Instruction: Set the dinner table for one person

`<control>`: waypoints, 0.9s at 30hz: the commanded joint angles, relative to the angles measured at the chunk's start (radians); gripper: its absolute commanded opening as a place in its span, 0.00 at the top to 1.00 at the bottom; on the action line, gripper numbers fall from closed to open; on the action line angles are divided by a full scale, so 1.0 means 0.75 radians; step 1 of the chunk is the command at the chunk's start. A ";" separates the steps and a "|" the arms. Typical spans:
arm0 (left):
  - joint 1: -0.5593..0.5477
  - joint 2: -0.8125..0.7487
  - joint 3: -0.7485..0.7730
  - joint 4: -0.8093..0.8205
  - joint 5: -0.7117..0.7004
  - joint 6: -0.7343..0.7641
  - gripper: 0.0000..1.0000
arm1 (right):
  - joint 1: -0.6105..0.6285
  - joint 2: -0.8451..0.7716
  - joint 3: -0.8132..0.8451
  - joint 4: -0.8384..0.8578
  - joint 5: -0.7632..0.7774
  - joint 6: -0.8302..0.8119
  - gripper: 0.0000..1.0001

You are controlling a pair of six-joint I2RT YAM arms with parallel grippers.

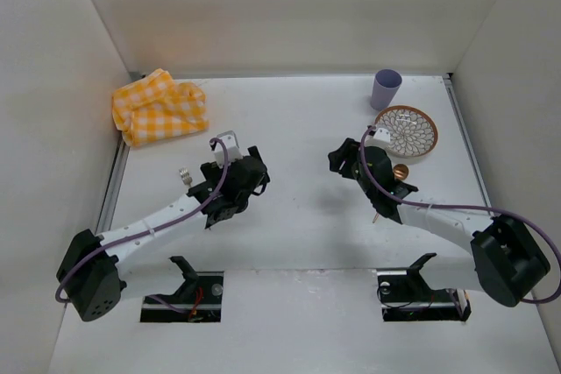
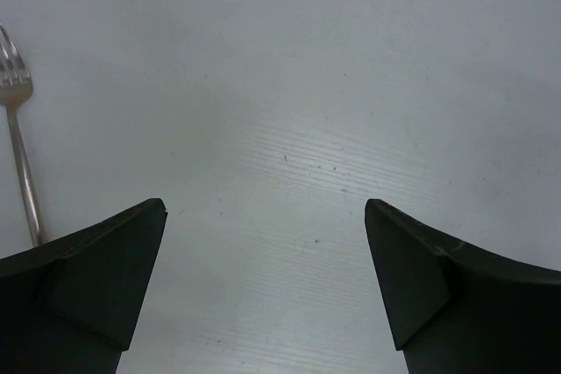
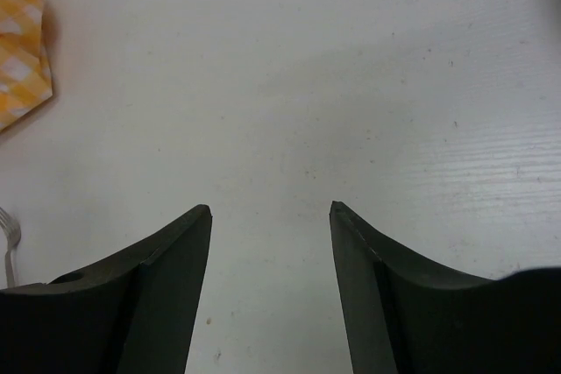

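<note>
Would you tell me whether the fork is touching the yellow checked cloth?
Apart. The top external view shows bare table between the fork and the cloth.

The table [image 1: 298,120] is plain matte white. The cloth [image 1: 158,109] is checked in yellow and white. The cup [image 1: 385,88] is pale lilac. The plate [image 1: 412,133] has a reddish-brown rim around a fine brown-and-white lattice pattern. The fork [image 2: 22,159] is silver. The left gripper [image 2: 266,212] and right gripper [image 3: 271,209] are black. The left arm [image 1: 166,215] and right arm [image 1: 438,216] are white with black joints and purple cables [image 1: 491,208].
</note>
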 commanded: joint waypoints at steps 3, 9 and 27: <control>0.023 -0.037 -0.042 0.072 0.028 0.021 0.00 | -0.004 0.007 0.019 0.057 0.008 0.006 0.37; 0.037 -0.029 -0.038 0.090 0.052 0.011 0.00 | -0.002 0.021 0.027 0.057 0.008 0.002 0.37; 0.052 -0.002 -0.044 0.172 0.034 0.023 0.00 | -0.002 0.039 0.044 0.042 0.008 -0.007 0.37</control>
